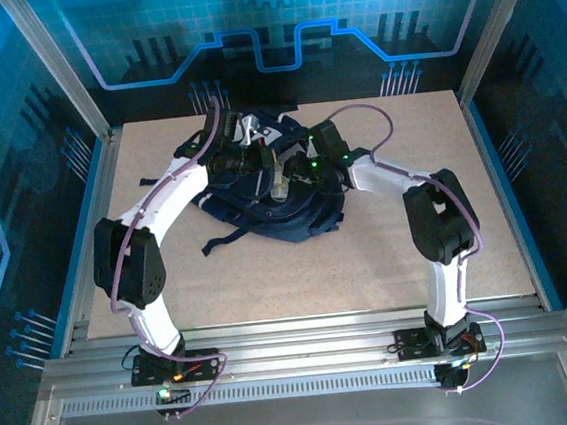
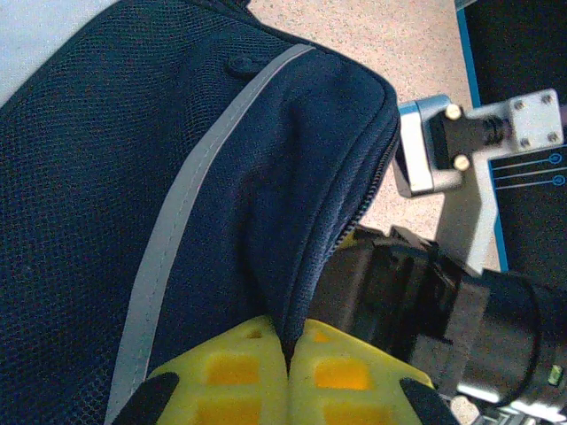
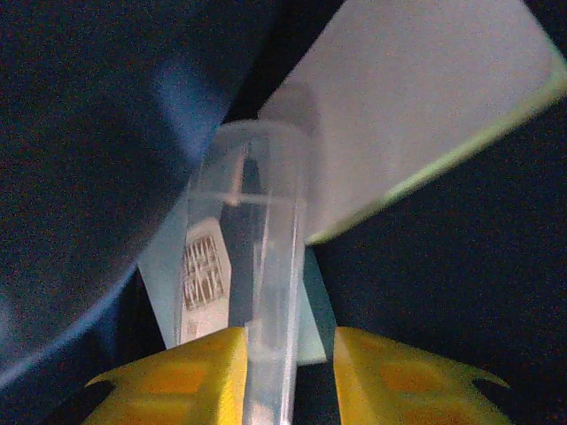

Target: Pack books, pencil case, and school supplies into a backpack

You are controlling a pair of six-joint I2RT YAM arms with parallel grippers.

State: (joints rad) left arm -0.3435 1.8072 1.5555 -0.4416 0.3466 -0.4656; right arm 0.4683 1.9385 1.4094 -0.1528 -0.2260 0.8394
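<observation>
1. Backpack point(image 2: 133, 177) fabric sits pinched in the closed left pincer point(image 2: 288, 335), lower centre of the left wrist view.
2. Right pincer point(image 3: 288, 343) straddles the clear tube point(image 3: 257, 248); whether it grips, I cannot tell.
3. Around it, dark backpack interior; the bag lies upper centre on the desk point(image 1: 369, 265).

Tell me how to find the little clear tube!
Find the navy backpack in the middle of the table. Inside it, between the right gripper's yellow fingers, stands the tube. It's clear and round, unlike the flat pale-blue pad behind it.
</observation>
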